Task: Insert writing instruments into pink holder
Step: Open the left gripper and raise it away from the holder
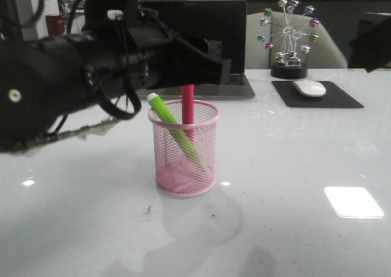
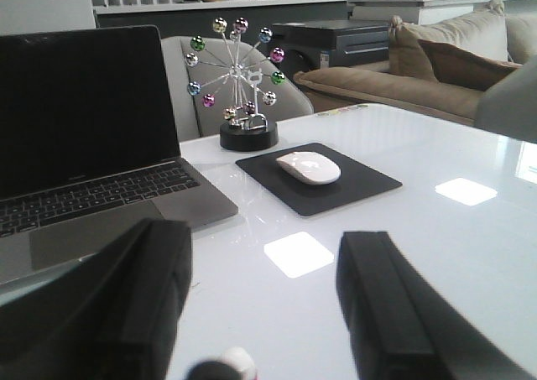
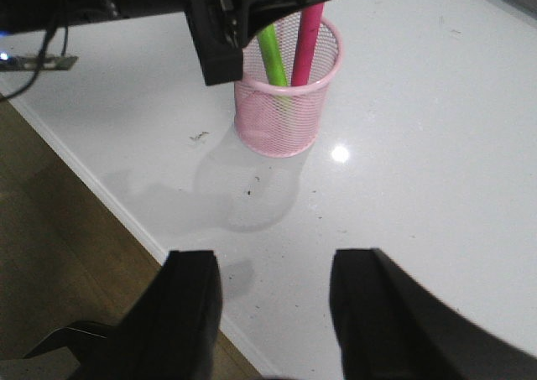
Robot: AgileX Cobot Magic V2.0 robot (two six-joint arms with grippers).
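The left claw [image 1: 204, 69] is hanging directly over the pink cup [image 1: 183, 148], its black body reaching in from the left side of the front view and covering the top of the pink marker [image 1: 187, 109]. In the left wrist view its two dark fingers [image 2: 394, 304] are standing well apart with bare tabletop [image 2: 470, 254] showing between them, so it is gaping wide and gripping nothing; a pale rounded cap end [image 2: 235, 363] is peeking up between them at the lower edge of that view. Just below this claw, both markers are sitting inside the cup: the pink marker is standing nearly upright toward the back of it, and the green marker [image 1: 174, 130] is leaning across it with its pale cap end poking out over the left part of the rim. The cup is standing upright on the white tabletop. Beyond the left claw, farther from the robot, a laptop [image 2: 84, 145] is sitting open, and to the right of it a white mouse [image 2: 309, 167] is resting on a black mouse pad [image 2: 369, 183], with a little wheel ornament of coloured balls [image 2: 237, 74] just behind the pad. The right claw [image 3: 273, 313] is hanging well apart from the cup, its two black fingers [image 3: 193, 304] spread wide and empty above the near edge of the tabletop, with the wooden floor [image 3: 59, 229] showing beside that edge.
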